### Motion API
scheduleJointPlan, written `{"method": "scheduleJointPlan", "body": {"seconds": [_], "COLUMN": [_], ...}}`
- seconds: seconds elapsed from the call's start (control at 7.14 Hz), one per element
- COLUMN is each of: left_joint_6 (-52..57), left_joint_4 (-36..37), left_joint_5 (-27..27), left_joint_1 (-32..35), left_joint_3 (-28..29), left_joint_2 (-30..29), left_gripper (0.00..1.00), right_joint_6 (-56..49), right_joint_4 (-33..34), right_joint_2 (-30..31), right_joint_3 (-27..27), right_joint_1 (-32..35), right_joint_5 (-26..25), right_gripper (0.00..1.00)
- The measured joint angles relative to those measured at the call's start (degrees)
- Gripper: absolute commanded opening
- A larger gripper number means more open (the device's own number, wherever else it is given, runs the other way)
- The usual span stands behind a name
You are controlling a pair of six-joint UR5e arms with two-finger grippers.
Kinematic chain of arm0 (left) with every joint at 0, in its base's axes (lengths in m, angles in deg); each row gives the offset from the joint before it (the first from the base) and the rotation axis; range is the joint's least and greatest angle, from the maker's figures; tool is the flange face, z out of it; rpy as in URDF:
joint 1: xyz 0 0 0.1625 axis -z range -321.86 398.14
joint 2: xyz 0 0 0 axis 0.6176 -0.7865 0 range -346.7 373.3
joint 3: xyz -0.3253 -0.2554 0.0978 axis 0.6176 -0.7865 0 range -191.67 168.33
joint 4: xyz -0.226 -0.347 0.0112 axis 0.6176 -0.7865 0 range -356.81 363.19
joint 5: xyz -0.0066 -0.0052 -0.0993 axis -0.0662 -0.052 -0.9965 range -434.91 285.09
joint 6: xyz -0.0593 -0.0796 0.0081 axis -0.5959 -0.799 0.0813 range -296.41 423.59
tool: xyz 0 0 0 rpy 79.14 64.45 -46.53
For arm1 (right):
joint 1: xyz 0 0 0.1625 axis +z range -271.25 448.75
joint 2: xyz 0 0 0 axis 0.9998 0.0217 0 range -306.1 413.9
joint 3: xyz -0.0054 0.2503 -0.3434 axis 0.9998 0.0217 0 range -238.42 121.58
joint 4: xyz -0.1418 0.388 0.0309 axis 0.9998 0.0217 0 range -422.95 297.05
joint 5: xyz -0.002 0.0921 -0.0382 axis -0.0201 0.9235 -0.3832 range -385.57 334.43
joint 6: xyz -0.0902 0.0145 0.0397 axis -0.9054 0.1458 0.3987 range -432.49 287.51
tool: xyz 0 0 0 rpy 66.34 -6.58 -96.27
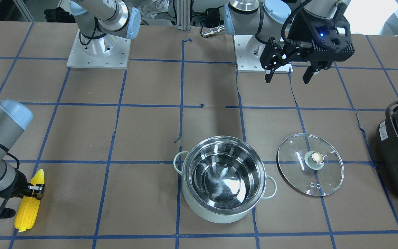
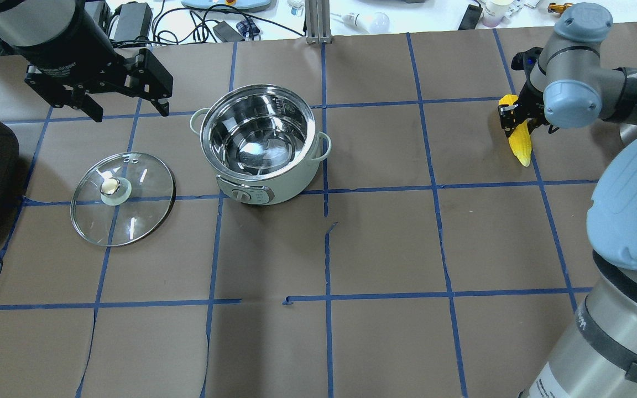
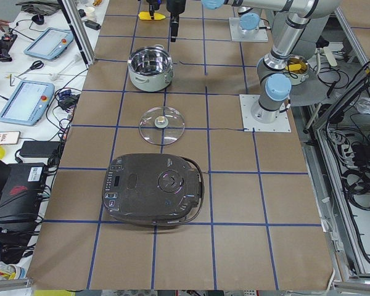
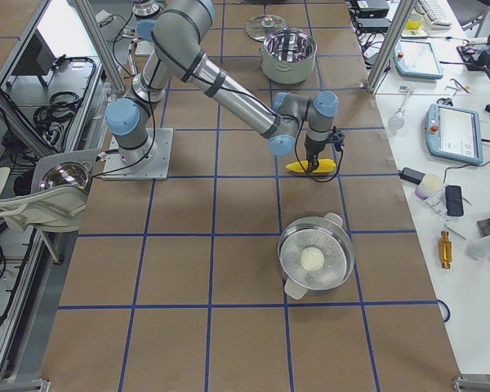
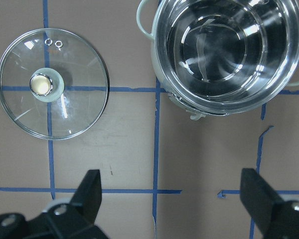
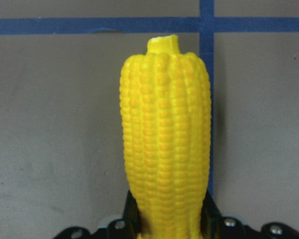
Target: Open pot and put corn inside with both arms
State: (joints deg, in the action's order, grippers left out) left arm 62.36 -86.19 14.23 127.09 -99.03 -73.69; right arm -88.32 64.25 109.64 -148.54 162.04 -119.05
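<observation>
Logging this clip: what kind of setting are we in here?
Most likely a robotics lab workcell, not a kitchen. The table is covered in brown paper marked with a blue tape grid, metal robot base plates are bolted onto it, and a teach pendant lies on the bench alongside.

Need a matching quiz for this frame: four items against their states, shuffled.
Items:
1 pot
2 lid
3 corn
4 left gripper

States:
A open, holding nothing
B held in the right gripper
C uncovered, nothing inside
D lying flat beside the pot

Pairs: 1-C, 2-D, 3-B, 4-A
</observation>
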Motion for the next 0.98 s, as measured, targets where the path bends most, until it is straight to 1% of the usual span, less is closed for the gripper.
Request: {"method": "scheduleJointPlan", "body": {"seconds": [0.28, 0.42, 0.56, 0.7, 0.98], "left_joint_6": [0.0, 0.0, 0.0, 0.0, 0.0], "left_joint_4": [0.0, 0.0, 0.0, 0.0, 0.0], "left_joint_5": [0.1, 0.1, 0.1, 0.1, 0.1], "left_joint_1": [0.0, 0.0, 0.0, 0.0, 0.0], "left_joint_3": [0.0, 0.0, 0.0, 0.0, 0.0], "left_joint_2": [0.1, 0.1, 0.1, 0.1, 0.1], "left_gripper": [1.00, 1.00, 1.00, 1.00, 1.00], "right_joint_6": [0.4, 0.8, 2.7, 6.8, 17.7], "right_joint_4": [-0.5, -0.7, -0.7, -2.5, -13.0], "right_joint_2": [2.3, 4.3, 6.2, 7.2, 7.6], "right_joint_3": [0.3, 0.6, 1.4, 3.9, 13.1], "right_joint_1": [1.4, 4.6, 9.7, 15.3, 25.8], "right_joint_5": [0.2, -0.2, -2.1, -4.5, -5.8], "right_gripper": [0.00, 0.00, 0.00, 0.00, 0.00]}}
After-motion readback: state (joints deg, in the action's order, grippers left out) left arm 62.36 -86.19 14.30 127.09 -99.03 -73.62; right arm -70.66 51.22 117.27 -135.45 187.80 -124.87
